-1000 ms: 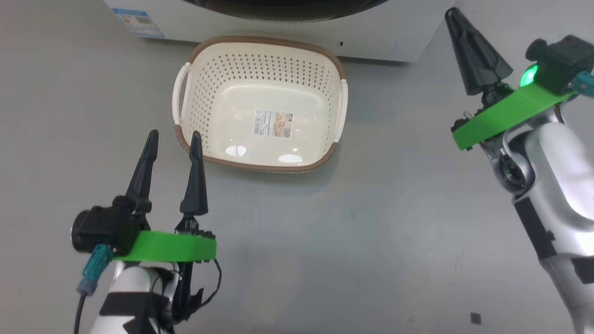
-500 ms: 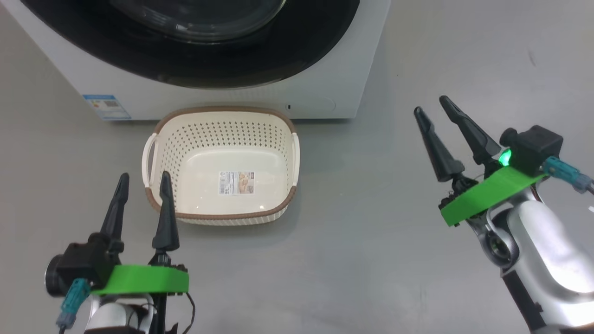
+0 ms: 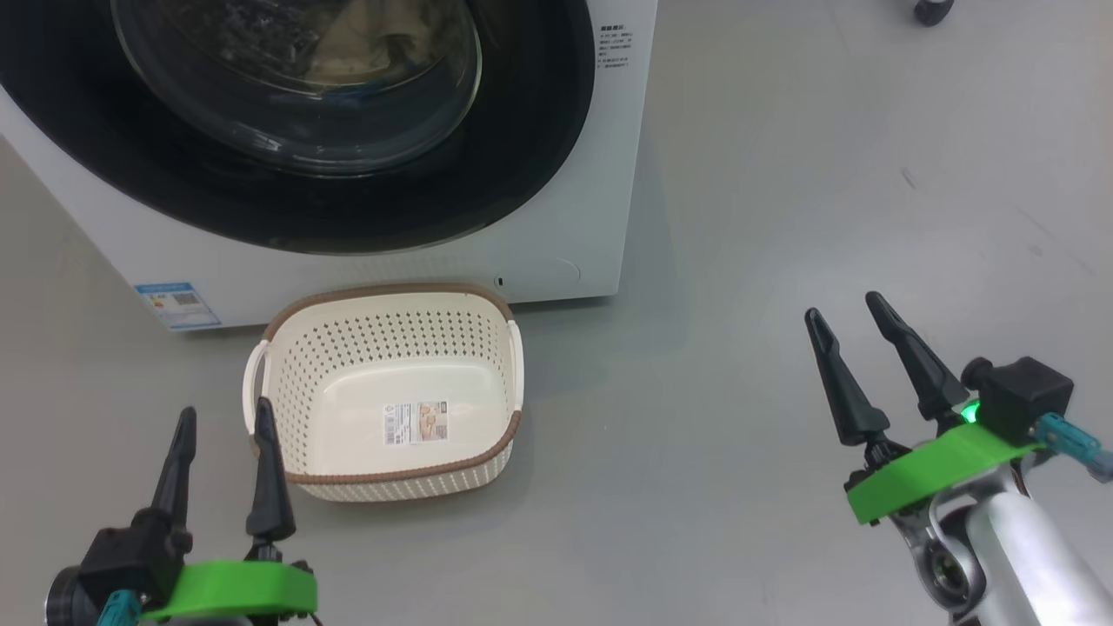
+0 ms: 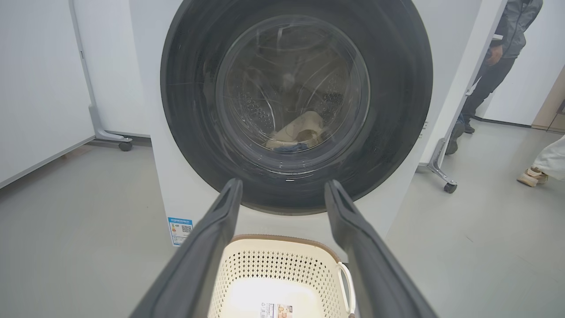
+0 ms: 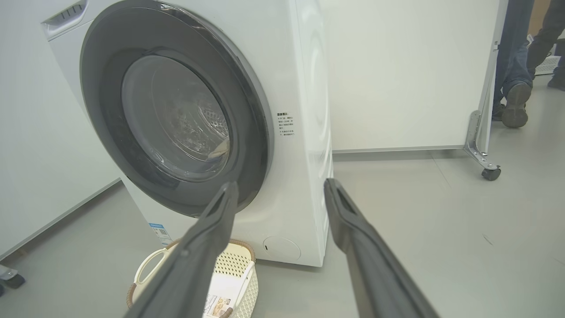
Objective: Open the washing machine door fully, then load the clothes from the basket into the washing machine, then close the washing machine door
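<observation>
**Left gripper** [image 3: 223, 410]: the two dark fingers are held spread, with nothing pinched between them. It is poised above the grey floor [image 3: 739, 261].

**Right gripper** [image 3: 842, 306]: the fingers are likewise parted wide and nothing is gripped. It is held over bare floor.

**The basket** [image 3: 383, 289]: cream, perforated and brown-rimmed, it is set on the floor just ahead of the left gripper's fingertips. It lies slightly toward that gripper's inner side and well apart from the right gripper. A label sticker [image 3: 416, 422] is seen on its bottom. The inner left fingertip is overlapped with the basket's near corner in the head view; whether they touch cannot be told.

**The washing machine** [image 3: 556, 217]: white, it is placed straight ahead of the left gripper, just beyond the basket, and ahead-left of the right gripper. A blue energy sticker [image 3: 176, 304] is fixed at its lower front corner.

**The washing machine door** [image 4: 397, 110]: the black ring with its glass bowl is seated flush against the machine's front, directly facing the left gripper.

**The clothes** [image 4: 295, 130]: cream fabric with a bit of blue is seen through the door glass, low in the drum, beyond the left fingertips.

**A person's legs** [image 5: 514, 53]: these are noted far ahead-right of the right gripper, beside a white wheeled panel [image 5: 397, 75].
</observation>
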Controlling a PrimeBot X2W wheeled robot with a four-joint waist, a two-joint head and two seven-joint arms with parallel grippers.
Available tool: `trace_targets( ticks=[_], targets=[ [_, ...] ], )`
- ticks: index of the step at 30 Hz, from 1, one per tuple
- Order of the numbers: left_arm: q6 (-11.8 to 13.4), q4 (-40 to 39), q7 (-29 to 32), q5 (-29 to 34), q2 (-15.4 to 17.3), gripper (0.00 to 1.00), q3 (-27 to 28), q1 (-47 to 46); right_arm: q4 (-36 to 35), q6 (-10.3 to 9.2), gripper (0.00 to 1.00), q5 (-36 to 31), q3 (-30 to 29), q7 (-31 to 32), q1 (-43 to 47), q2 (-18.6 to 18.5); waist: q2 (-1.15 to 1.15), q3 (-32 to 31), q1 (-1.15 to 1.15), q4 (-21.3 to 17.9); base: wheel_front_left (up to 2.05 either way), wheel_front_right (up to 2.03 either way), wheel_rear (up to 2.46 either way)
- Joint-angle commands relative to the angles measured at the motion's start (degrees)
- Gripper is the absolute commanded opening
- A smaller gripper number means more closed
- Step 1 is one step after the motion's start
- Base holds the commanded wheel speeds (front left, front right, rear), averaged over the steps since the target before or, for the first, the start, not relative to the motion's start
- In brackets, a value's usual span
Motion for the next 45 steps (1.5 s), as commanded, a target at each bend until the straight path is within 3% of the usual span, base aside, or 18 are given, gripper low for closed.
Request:
trace_targets(
  ticks=[1,19,45],
  targets=[
    [0.20,-1.76,-0.38,0.11,0.30,1.00,2.42,-0.74,-2.39,-0.20,1.00,-0.67,-0.26,-0.37,0.12,0.10,0.00,-0.77,0.01,-0.35,0.00,0.00,0.00],
    [0.23,-2.77,-0.38,1.84,-0.39,1.00,4.10,2.98,-3.43,-0.20,1.00,-6.81,-4.87,-0.37,6.21,2.06,0.00,-2.72,0.01,0.03,0.00,0.00,0.00],
    [-0.22,-2.64,-0.38,2.28,-0.74,1.00,4.23,4.08,-3.09,-0.20,1.00,-7.40,-5.43,-0.37,7.44,2.33,0.00,-3.92,0.01,1.01,0.00,0.00,0.00]
  ],
)
